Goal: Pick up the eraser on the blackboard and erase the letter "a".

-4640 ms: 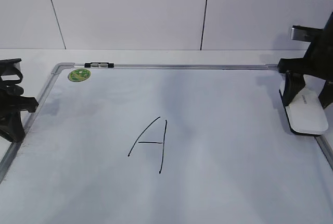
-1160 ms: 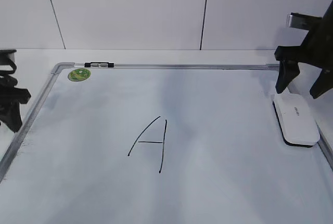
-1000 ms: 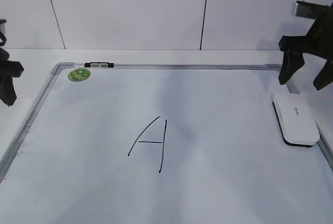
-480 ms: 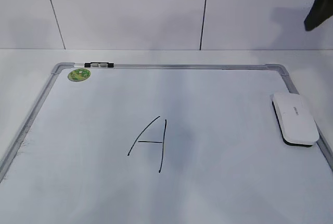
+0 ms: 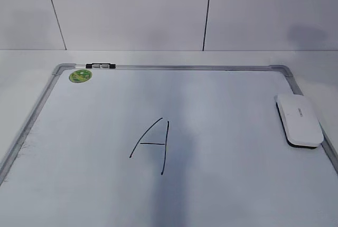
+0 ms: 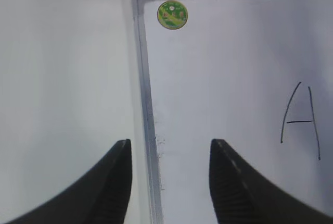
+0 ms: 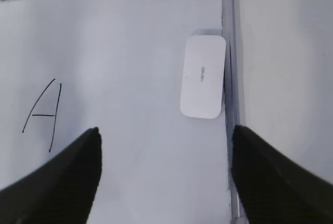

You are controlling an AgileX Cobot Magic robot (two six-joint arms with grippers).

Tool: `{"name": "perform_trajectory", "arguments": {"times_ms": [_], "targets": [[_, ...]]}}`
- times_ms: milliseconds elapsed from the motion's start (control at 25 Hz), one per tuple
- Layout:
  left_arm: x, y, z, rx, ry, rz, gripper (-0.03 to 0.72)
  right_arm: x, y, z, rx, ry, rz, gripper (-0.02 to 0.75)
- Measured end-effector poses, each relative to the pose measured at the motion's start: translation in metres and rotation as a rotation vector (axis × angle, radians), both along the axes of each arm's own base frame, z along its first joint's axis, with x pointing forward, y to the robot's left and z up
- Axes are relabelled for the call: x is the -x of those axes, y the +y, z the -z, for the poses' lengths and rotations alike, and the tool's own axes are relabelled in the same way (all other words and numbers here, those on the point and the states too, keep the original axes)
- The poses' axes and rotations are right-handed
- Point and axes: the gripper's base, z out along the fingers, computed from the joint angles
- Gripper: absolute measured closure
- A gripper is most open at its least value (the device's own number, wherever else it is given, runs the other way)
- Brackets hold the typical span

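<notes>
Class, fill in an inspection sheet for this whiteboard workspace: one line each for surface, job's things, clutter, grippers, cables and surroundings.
Surface: the blackboard, a white dry-erase board in a grey frame, lies flat on a white table.
Job's things: the eraser lies white side up on the board beside its right frame rail. A capital A is written mid-board; no lowercase a is seen.
Clutter: a green sticker in the far left corner and a clip on the top rail.
Grippers: left gripper open above the left rail; right gripper open above the board, holding nothing.
Cables: nothing seen.
Surroundings: a white panelled wall behind the table.
</notes>
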Motion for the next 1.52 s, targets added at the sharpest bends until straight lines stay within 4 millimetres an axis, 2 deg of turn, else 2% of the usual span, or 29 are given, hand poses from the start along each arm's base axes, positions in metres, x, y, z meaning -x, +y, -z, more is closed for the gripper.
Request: {"name": "perform_trajectory", "arguments": {"times_ms": [240, 440, 560, 680, 840, 1120, 1320, 1520], "targets": [[0.048, 0.002, -0.032, 0.021, -0.136, 0.013, 0.32, 0.052, 0.012, 0.007, -0.004, -0.04, -0.065, 0.145], [0.091, 0.004, -0.048, 0.053, -0.233, 0.012, 0.318, 0.094, 0.013, 0.001, -0.011, -0.138, -0.088, 0.145], [0.114, 0.005, -0.037, 0.071, -0.236, 0.025, 0.318, 0.121, 0.009, -0.004, -0.017, -0.217, -0.082, 0.145], [0.137, 0.006, -0.02, 0.092, -0.22, 0.036, 0.318, 0.143, 0.005, 0.001, -0.024, -0.257, -0.071, 0.145], [0.165, 0.008, 0.002, 0.113, -0.215, 0.042, 0.318, 0.163, 0.003, 0.02, -0.029, -0.27, -0.067, 0.145], [0.21, 0.014, 0.028, 0.133, -0.283, 0.054, 0.318, 0.192, -0.001, 0.05, -0.033, -0.302, -0.067, 0.145], [0.224, 0.016, 0.051, 0.133, -0.281, 0.054, 0.318, 0.203, -0.005, 0.07, -0.015, -0.311, -0.057, 0.145], [0.228, 0.017, 0.082, 0.127, -0.235, 0.052, 0.318, 0.205, -0.008, 0.09, 0.022, -0.291, -0.039, 0.146]]}}
